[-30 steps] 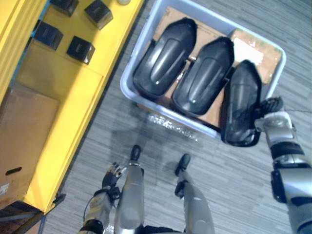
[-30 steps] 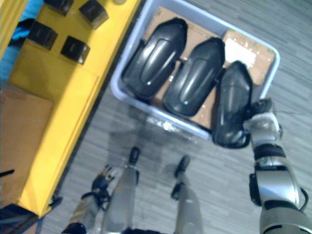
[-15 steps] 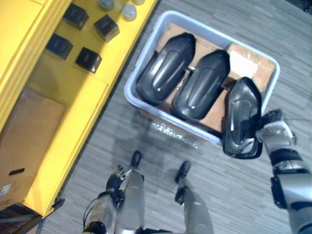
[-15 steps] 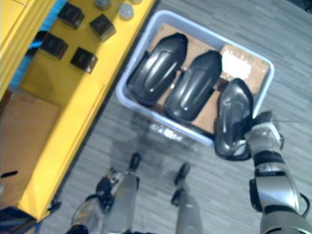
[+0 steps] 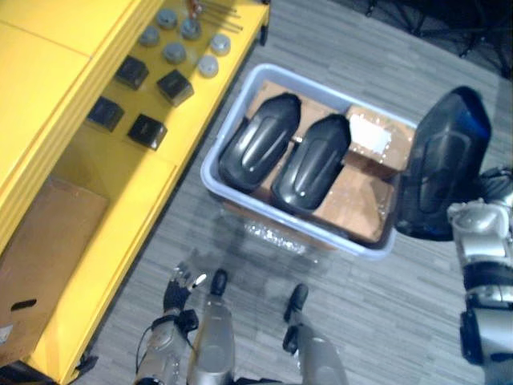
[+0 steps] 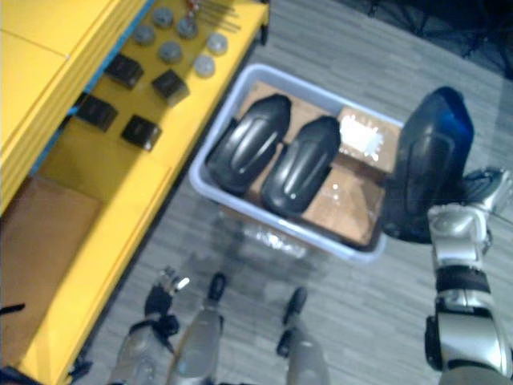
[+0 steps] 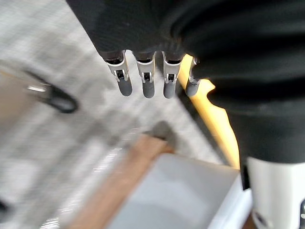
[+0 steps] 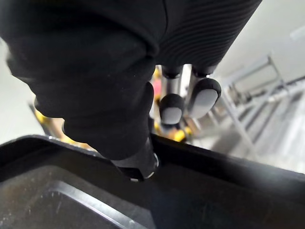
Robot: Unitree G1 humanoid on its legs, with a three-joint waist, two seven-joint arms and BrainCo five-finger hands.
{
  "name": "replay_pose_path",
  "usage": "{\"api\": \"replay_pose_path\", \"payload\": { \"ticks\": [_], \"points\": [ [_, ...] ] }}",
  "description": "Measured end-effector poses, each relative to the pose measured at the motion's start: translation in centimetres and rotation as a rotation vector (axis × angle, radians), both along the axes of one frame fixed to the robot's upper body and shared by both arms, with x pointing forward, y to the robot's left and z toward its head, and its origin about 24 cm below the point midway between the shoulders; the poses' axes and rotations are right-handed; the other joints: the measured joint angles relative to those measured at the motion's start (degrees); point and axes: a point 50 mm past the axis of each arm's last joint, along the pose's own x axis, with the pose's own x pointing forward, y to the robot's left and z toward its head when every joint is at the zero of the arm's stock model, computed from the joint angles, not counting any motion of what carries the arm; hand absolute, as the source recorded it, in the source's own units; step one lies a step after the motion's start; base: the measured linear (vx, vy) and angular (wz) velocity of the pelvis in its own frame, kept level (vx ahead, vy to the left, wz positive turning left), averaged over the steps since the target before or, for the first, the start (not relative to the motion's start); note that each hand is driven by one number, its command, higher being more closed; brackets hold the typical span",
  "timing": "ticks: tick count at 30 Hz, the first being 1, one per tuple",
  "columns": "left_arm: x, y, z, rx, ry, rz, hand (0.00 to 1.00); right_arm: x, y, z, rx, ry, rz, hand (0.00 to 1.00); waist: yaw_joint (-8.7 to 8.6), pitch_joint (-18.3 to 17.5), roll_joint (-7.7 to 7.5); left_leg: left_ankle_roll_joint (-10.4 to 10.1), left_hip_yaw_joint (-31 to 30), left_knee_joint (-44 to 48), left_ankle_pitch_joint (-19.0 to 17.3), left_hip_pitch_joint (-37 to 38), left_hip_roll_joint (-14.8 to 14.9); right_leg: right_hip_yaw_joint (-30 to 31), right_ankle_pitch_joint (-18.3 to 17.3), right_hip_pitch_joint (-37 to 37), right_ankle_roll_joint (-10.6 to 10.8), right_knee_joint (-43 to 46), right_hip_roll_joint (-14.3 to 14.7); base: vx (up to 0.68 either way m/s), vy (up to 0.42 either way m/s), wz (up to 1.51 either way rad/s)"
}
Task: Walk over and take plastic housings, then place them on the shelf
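Right hand point(image 5: 479, 224) is pinching a housing point(image 5: 439, 164) upright just right of the bin point(image 5: 353, 243); left hand point(image 5: 176, 290) is hanging, fingers straight.

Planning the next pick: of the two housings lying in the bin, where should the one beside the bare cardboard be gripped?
Probably its long rim facing the bare cardboard, coming from the robot's right. This housing lies dome up, its other side close against the neighbouring housing, so that edge has finger room. The right hand pinches the rim of the lifted housing.
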Motion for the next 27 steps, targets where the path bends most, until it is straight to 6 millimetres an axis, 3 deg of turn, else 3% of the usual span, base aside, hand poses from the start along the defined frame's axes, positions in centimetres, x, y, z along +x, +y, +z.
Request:
{"api": "replay_pose_path", "payload": {
  "ticks": [3, 7, 14, 16, 19, 23, 27],
  "points": [
    [1.2, 0.4, 4.4, 0.072, -0.167, 0.019, 0.00, -1.0, 1.9, -2.1, -0.015, 0.017, 0.025, 1.00, -0.26, -5.83, 0.02, 0.00, 0.47, -1.34, 0.00, 2.04, -0.19, -0.08, -0.31, 1.74, 0.30, -0.92, -0.25, 0.13, 0.003, -0.01],
    [2.6, -1.3, 7.4, 0.119, -0.245, -0.096, 0.00, -0.7, 3.8, -1.8, -0.045, -0.016, 0.072, 1.00, -0.71, -9.07, 0.40, 0.22, 1.38, -2.83, 0.17, 4.19, -0.36, -0.09, -0.33, 3.27, 0.43, -1.52, -0.56, 0.03, 0.012, -0.04],
    [5.3, -5.4, 8.7, 0.172, -0.194, -0.429, 0.00, 0.8, 6.3, 1.1, -0.166, -0.106, 0.209, 1.00, -2.24, -13.24, 0.59, 0.49, 2.78, -4.71, 0.78, 7.69, -0.27, 0.48, -0.36, 5.22, 0.78, -1.53, -0.70, -0.01, 0.001, -0.06],
    [6.5, -6.4, 8.8, 0.181, -0.160, -0.509, 0.00, 1.7, 7.5, 1.9, -0.189, -0.128, 0.275, 1.00, -3.21, -14.62, 0.82, 0.49, 3.05, -4.76, 0.78, 7.94, -0.26, 0.66, -0.34, 5.27, 0.80, -1.52, -0.71, -0.04, 0.005, -0.10],
    [8.1, -8.0, 7.4, 0.181, -0.019, -0.600, 0.00, 3.0, 9.8, 3.7, -0.230, -0.204, 0.380, 1.00, -3.64, -15.01, 1.24, 0.55, 4.64, -5.54, 0.97, 9.53, -0.10, 1.98, -0.16, 5.80, 0.87, -1.56, -0.62, -0.04, 0.006, -0.21],
    [8.3, -9.4, 5.0, 0.099, 0.144, -0.653, 0.00, 4.0, 11.9, 6.4, -0.264, -0.314, 0.468, 1.00, -5.37, -15.10, 1.34, 0.42, 4.89, -6.51, 1.55, 10.54, 0.05, 2.14, 0.07, 5.93, 0.85, -1.58, -0.44, -0.01, -0.003, -0.05],
    [8.8, -9.7, 4.1, 0.070, 0.210, -0.618, 0.00, 4.4, 13.4, 7.3, -0.285, -0.354, 0.538, 1.00, -5.83, -15.18, 1.31, 0.29, 4.93, -6.50, 1.70, 10.58, 0.11, 2.18, 0.26, 5.95, 0.87, -1.59, -0.36, 0.00, -0.002, -0.01]
  ]
}}
